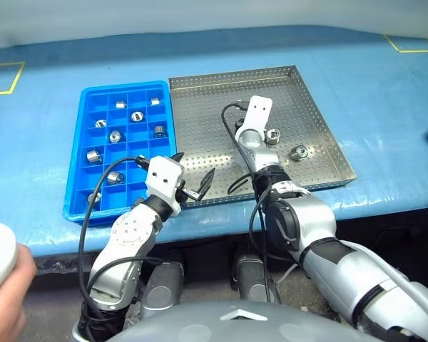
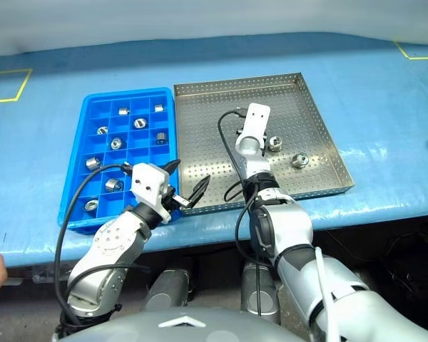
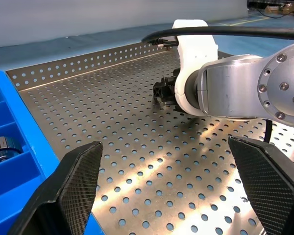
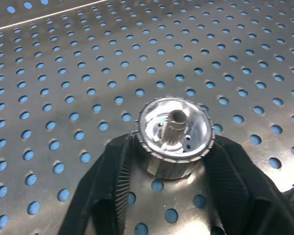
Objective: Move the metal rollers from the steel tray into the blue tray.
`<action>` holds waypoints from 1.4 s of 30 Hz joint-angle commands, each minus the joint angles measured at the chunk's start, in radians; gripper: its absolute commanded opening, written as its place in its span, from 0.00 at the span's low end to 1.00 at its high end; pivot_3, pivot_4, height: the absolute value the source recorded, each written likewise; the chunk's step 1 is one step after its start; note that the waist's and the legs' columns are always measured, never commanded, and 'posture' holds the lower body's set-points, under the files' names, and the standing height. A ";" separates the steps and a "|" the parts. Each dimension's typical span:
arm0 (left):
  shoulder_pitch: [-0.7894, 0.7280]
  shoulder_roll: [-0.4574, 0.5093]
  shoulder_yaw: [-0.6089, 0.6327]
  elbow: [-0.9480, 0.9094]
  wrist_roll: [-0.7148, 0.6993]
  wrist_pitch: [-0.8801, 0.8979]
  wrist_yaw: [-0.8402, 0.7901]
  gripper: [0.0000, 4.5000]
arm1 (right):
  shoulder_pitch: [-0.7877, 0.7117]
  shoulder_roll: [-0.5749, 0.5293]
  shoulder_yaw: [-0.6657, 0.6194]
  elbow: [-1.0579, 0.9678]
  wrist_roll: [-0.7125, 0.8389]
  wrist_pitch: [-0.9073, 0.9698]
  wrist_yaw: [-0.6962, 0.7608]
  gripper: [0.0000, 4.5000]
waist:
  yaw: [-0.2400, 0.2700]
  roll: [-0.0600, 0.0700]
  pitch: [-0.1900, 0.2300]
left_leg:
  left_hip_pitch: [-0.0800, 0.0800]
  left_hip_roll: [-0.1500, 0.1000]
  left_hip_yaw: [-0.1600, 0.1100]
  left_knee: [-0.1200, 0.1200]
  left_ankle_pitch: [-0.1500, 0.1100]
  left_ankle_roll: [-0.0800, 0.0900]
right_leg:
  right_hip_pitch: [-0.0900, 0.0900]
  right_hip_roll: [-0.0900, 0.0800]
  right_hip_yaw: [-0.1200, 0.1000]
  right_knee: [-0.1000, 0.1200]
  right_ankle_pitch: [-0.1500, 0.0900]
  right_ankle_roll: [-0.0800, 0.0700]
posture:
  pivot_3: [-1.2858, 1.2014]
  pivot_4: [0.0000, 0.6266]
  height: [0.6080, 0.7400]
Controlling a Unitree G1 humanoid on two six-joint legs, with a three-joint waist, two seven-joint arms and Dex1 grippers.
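Metal rollers lie in two places: two loose ones on the perforated floor of the steel tray (image 1: 200,100), toward its right side, one (image 1: 272,136) just beside the right arm and another (image 1: 299,152) a little nearer the right rim, and a third (image 4: 174,134) between the black fingers (image 4: 112,191) of the right tool (image 4: 172,169). That tool is closed against the third roller's ribbed sides, one finger on each side, and the roller sits upright on the tray floor with its hollow centre and small inner post facing up. From the head views the right arm reaches forward over the steel tray, its white wrist housing hiding the gripped roller. The left tool (image 1: 194,179) hangs over the near left corner of the steel tray, beside the edge of the blue tray (image 1: 85,142), its fingers spread wide apart with nothing between them; in its wrist view the two textured pads (image 3: 81,183) frame bare perforated metal, with the right arm across the middle. The blue tray sits on the counter (image 1: 385,107) just left of the steel tray, rims close together, and already holds several rollers (image 1: 115,136), each in its own square compartment. A person's hand (image 1: 3,292) shows at the lower left.
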 commanded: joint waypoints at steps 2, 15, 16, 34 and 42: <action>0.004 0.001 -0.009 -0.038 -0.003 -0.017 0.005 1.00 | -0.025 0.002 0.012 0.000 -0.006 -0.031 0.012 0.37 | 0.000 0.000 0.000 | 0.000 0.000 0.000 0.000 0.000 0.000 | 0.000 0.000 0.000 0.000 0.000 0.000 | 0.58 0.24 1.00; 0.087 -0.102 0.103 -0.023 0.051 -0.117 0.181 1.00 | 0.192 0.125 0.324 -0.573 -0.081 0.054 0.317 0.37 | 0.007 0.002 0.000 | -0.001 0.000 -0.001 0.000 0.000 0.000 | -0.001 0.000 0.000 0.000 0.000 0.001 | 0.58 0.24 1.00; 0.093 -0.103 0.106 -0.022 0.063 -0.125 0.193 1.00 | 0.211 0.129 0.348 -0.623 -0.078 0.077 0.336 0.37 | 0.007 0.002 0.000 | -0.001 0.000 -0.001 -0.001 0.000 0.000 | -0.001 0.000 0.000 0.000 0.000 0.001 | 0.58 0.24 1.00; 0.313 -0.162 0.163 -0.112 0.111 -0.223 0.307 1.00 | 0.275 0.209 0.625 -0.749 0.056 0.255 0.600 0.37 | 0.104 0.002 0.000 | -0.001 0.000 -0.004 -0.001 0.001 -0.001 | -0.001 0.000 -0.003 0.000 -0.006 0.000 | 0.66 0.24 1.00; 0.316 -0.151 0.151 -0.105 0.107 -0.223 0.296 1.00 | 0.326 0.203 0.698 -0.705 0.056 0.303 0.665 0.37 | 0.118 0.002 0.000 | -0.002 0.000 -0.003 -0.002 0.001 -0.001 | -0.003 0.000 -0.003 0.000 -0.006 0.000 | 0.66 0.24 1.00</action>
